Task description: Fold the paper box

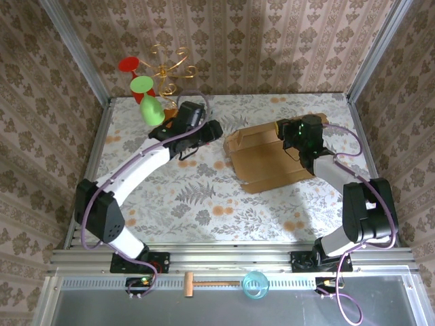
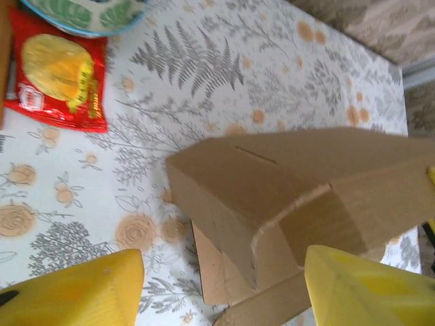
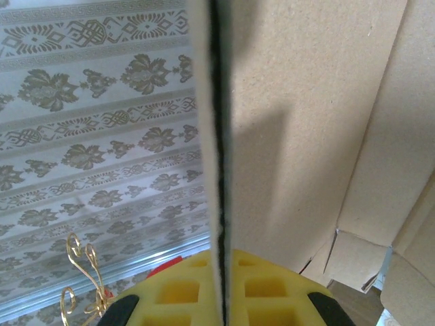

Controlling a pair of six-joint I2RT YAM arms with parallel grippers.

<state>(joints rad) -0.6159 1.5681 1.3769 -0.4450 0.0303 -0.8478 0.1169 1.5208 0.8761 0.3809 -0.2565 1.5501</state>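
Firmly, right gripper (image 3: 221, 280) pinches the paper box (image 1: 268, 163) flap (left gripper (image 2: 223, 288) gapes beside it).

— Where do we find the paper box (image 1: 272, 159)?
— Right of centre on the table (image 1: 177, 197). The left gripper (image 1: 217, 129) sits just off its left edge, and the right gripper (image 1: 285, 136) is on its upper right part.
— And the upper left?
— There we see goblets (image 1: 141, 85) beside a wire stand (image 1: 173, 64). Along the bottom a mallet (image 1: 204, 284) lies left of a cup (image 1: 255, 285).
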